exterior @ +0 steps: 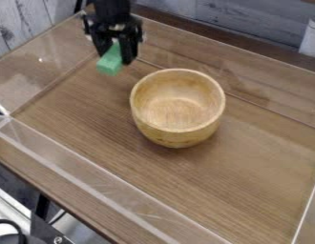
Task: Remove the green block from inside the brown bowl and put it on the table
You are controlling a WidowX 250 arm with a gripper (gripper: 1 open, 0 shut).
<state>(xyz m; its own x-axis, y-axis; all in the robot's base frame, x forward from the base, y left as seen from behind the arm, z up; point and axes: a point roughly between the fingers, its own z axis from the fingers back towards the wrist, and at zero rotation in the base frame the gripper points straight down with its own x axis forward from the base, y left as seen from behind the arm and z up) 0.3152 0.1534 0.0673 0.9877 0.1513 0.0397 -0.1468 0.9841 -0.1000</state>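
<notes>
I've got the green block (111, 63) pinched by its upper end in closed jaws, hanging above the desk (84, 114), left of the brown bowl (178, 105) — light, stiff, smooth-faced, likely slippery.

- Only the end of the arm (107, 11) shows, up in the upper left of the frame, and it's all black.
- The gripper (112, 48) is black too, two chunky straight fingers (95, 43) hanging off a boxy wrist block.
- Too small and blurry to make out any screws, cables or markings, honestly.
</notes>
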